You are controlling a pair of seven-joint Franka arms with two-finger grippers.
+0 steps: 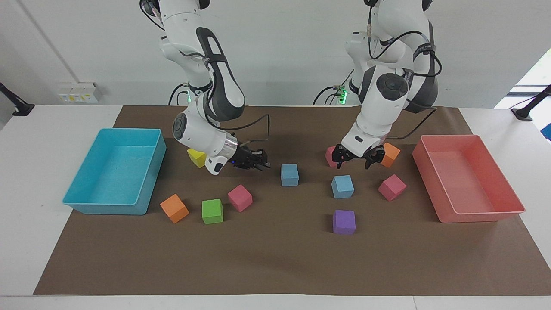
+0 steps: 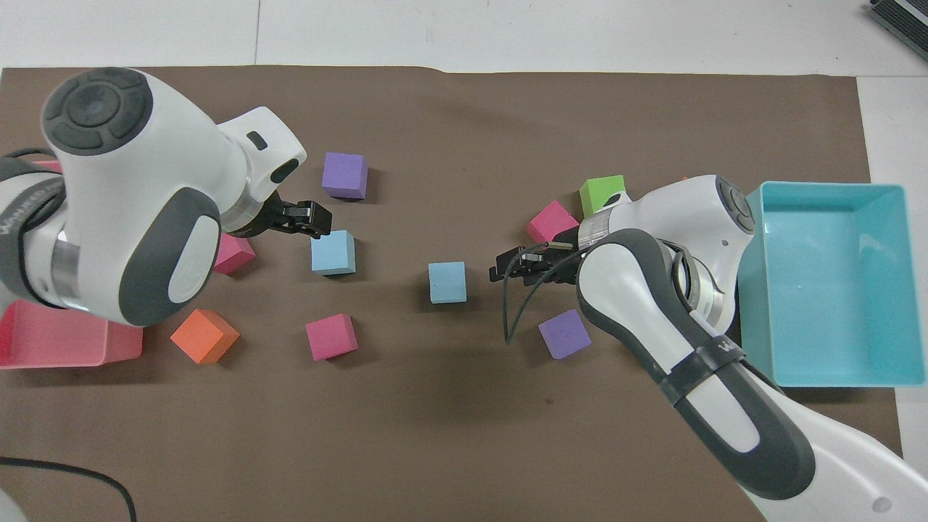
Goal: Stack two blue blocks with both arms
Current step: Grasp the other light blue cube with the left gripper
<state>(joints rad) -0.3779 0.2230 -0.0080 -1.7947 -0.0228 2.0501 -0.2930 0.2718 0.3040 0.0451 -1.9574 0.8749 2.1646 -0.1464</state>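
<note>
Two light blue blocks lie on the brown mat. One blue block (image 1: 289,175) (image 2: 447,282) is at the middle. The other blue block (image 1: 342,186) (image 2: 333,252) lies toward the left arm's end. My right gripper (image 1: 258,165) (image 2: 502,265) is low and closing, just beside the middle block on the right arm's side, not touching it. My left gripper (image 1: 357,160) (image 2: 310,219) is open and empty. It hangs well above the mat, between a pink cube (image 1: 331,155) and the other blue block.
A turquoise tray (image 1: 86,202) (image 2: 754,290) stands at the right arm's end, a pink tray (image 1: 478,213) (image 2: 65,344) at the left arm's end. Purple (image 1: 344,221), pink (image 1: 391,187), orange (image 1: 389,154), green (image 1: 212,211) and yellow (image 1: 196,157) cubes lie scattered around the blue blocks.
</note>
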